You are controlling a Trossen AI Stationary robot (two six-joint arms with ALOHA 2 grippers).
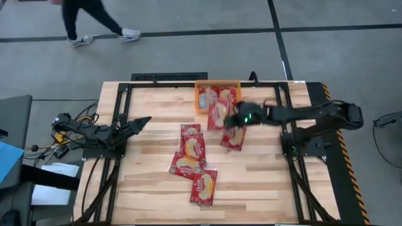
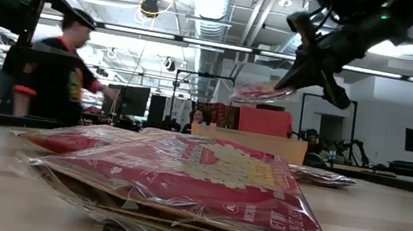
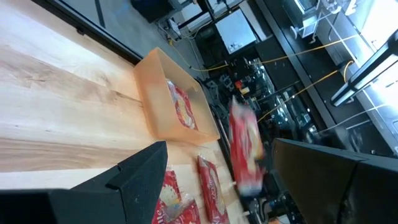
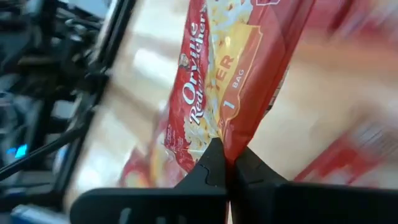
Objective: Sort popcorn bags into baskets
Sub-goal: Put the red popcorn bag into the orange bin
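Note:
My right gripper (image 1: pixel 230 120) hangs over the table's middle, just near of the orange basket (image 1: pixel 217 82), shut on one red popcorn bag (image 1: pixel 217 116). That bag shows raised in the low view (image 2: pixel 262 93) and blurred in the left wrist view (image 3: pixel 244 146). The basket (image 3: pixel 158 93) holds at least two bags (image 1: pixel 213 97). One bag (image 1: pixel 233 138) lies flat below the gripper. Four more (image 1: pixel 193 143) (image 1: pixel 186 164) (image 1: pixel 203 186) lie overlapping toward the near edge. My left gripper (image 1: pixel 146 120) waits open at the table's left. My right gripper (image 4: pixel 229 152) pinches the popcorn bag by one edge (image 4: pixel 231 140) between its two shut fingers. The fingers (image 2: pixel 311 65) slant down from above and from the table's right. The bag is lifted clear of the table and stretches away from the fingertips toward the basket, nearly level.
Black frame rails (image 1: pixel 119 144) (image 1: pixel 295 157) run along the table's left and right sides. A person (image 1: pixel 94 22) walks on the floor beyond the far edge and also shows in the low view (image 2: pixel 59 70). Bare wood lies at the near left (image 1: pixel 144 188) and near right (image 1: pixel 257 188).

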